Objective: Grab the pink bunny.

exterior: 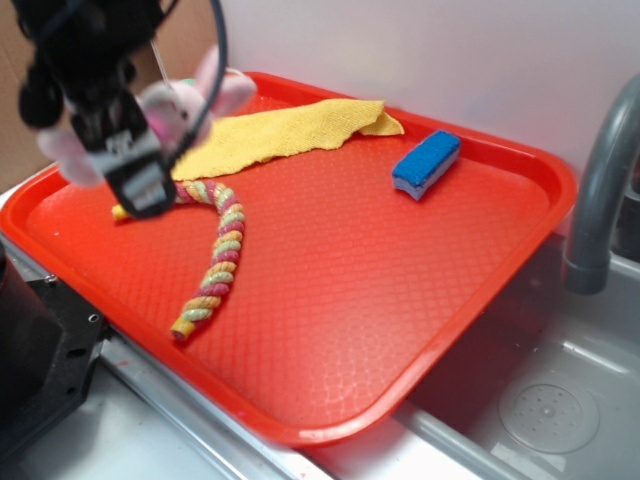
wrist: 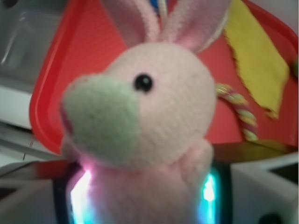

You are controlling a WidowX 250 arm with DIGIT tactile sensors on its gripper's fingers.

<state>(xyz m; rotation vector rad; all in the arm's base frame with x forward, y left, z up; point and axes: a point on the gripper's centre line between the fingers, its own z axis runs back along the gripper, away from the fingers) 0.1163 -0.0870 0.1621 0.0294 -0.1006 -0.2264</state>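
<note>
The pink bunny [wrist: 159, 121] fills the wrist view, with its long ears up, one black bead eye and a pale muzzle. Its body is squeezed between my two glowing pads [wrist: 208, 193]. In the exterior view the gripper [exterior: 140, 125] hangs above the left rear of the red tray [exterior: 400, 300], blurred, shut on the pink bunny [exterior: 185, 100], whose ears point toward the back.
A striped twisted rope toy [exterior: 215, 255] lies on the tray's left half. A yellow cloth [exterior: 280, 130] is spread at the back, and a blue sponge [exterior: 427, 163] lies at the back right. A grey faucet [exterior: 600, 190] and a sink drain [exterior: 548, 415] are to the right.
</note>
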